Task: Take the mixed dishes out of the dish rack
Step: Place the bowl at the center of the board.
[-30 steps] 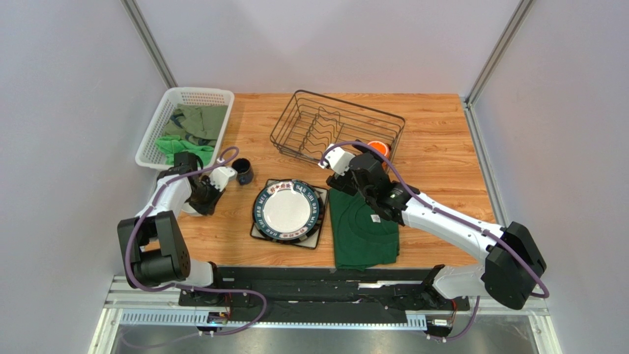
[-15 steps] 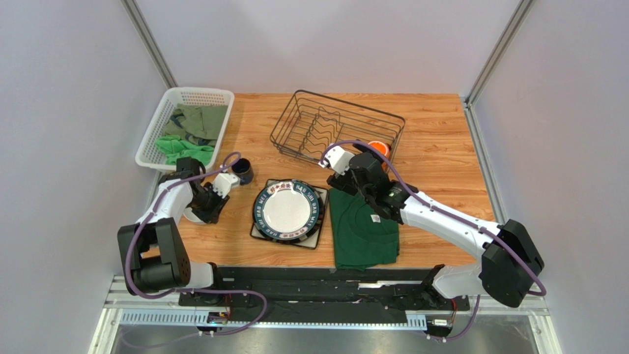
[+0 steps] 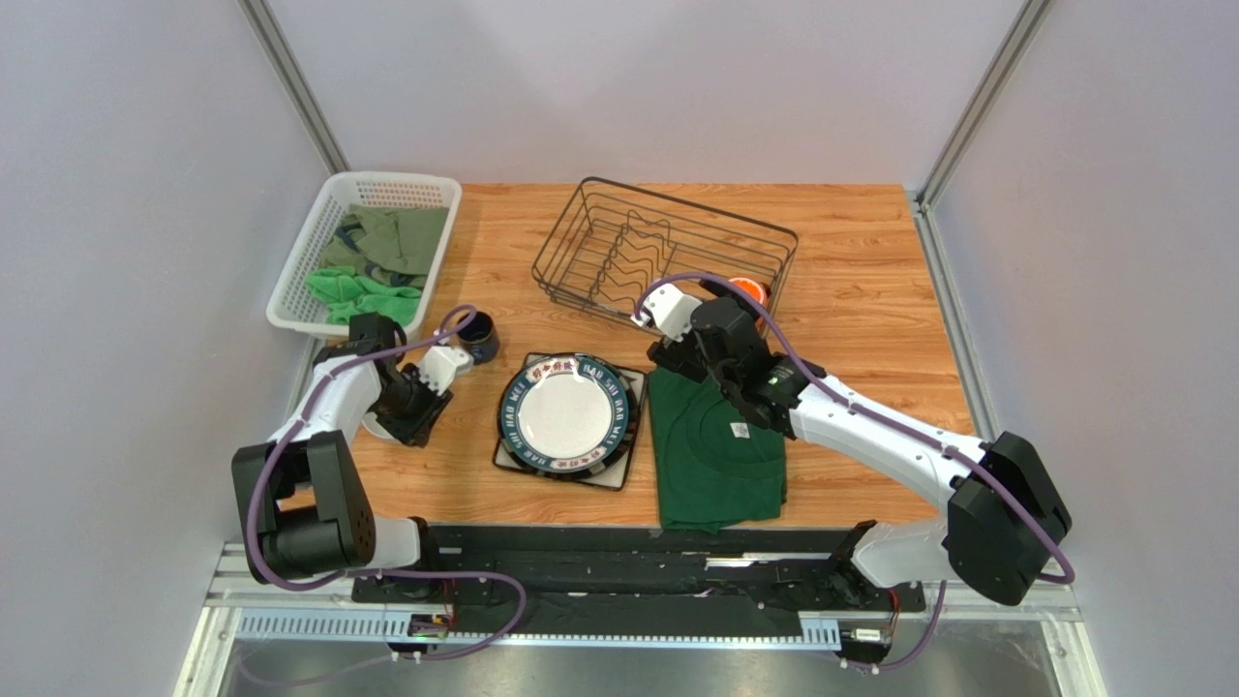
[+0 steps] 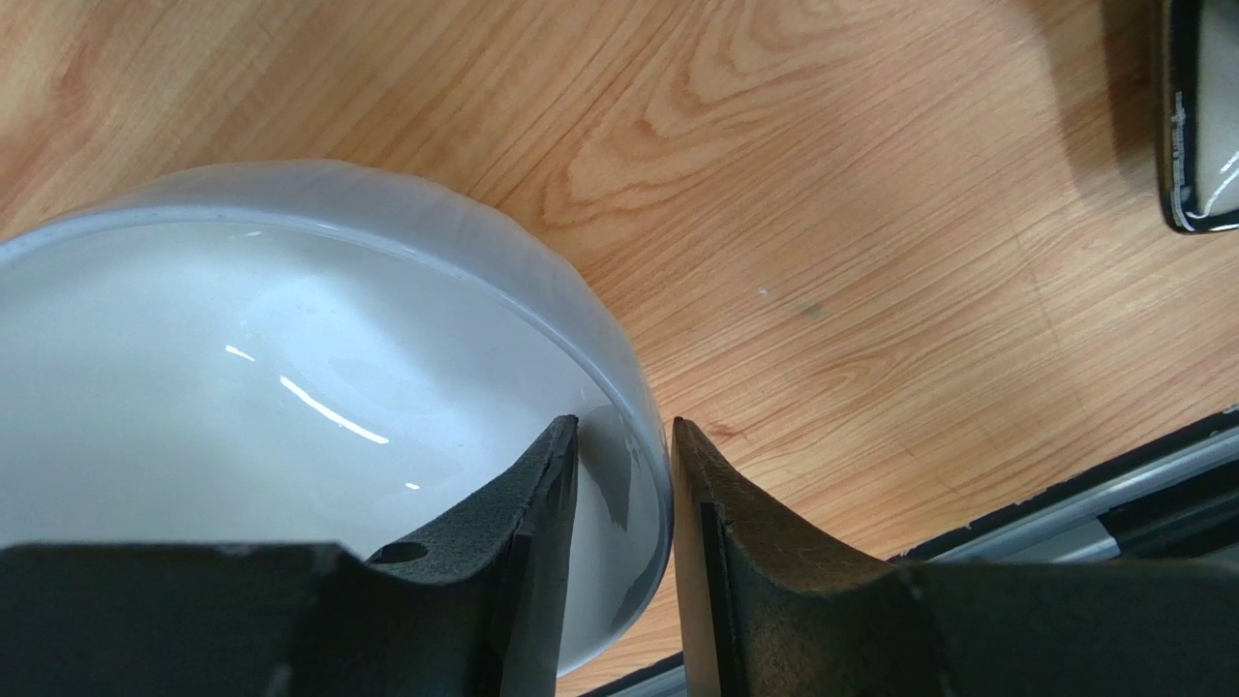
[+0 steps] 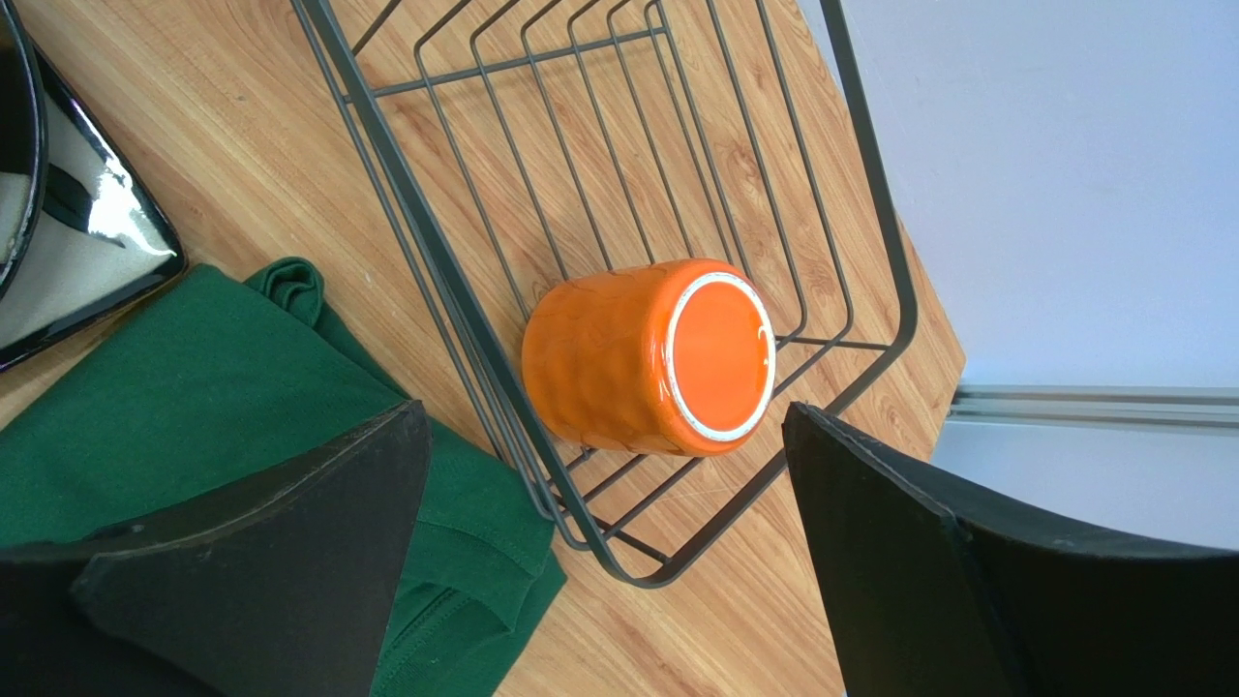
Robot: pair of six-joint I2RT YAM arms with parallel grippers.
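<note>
The white bowl (image 4: 262, 392) stands on the table at the left, mostly hidden under my left arm in the top view. My left gripper (image 4: 623, 424) is open, one finger inside the rim and one outside, with a small gap to the wall. The orange mug (image 5: 626, 356) stands upside down in the near right corner of the dish rack (image 3: 582, 189). My right gripper (image 5: 604, 421) hangs wide open just above that corner (image 3: 732, 308). The dark blue mug (image 3: 480, 337) stands left of the round dark-rimmed plate (image 3: 569, 413), which lies on a square plate (image 3: 505, 461).
A dark green cloth (image 3: 716, 450) lies flat right of the plates, under my right arm. At the back left is a white perforated basket (image 3: 386, 182) holding green cloths. Grey walls enclose the table on three sides.
My left gripper's jaws have spread apart from the bowl's rim, and the left wrist has shifted slightly toward the near edge. The right gripper has stayed wide open over the rack corner.
</note>
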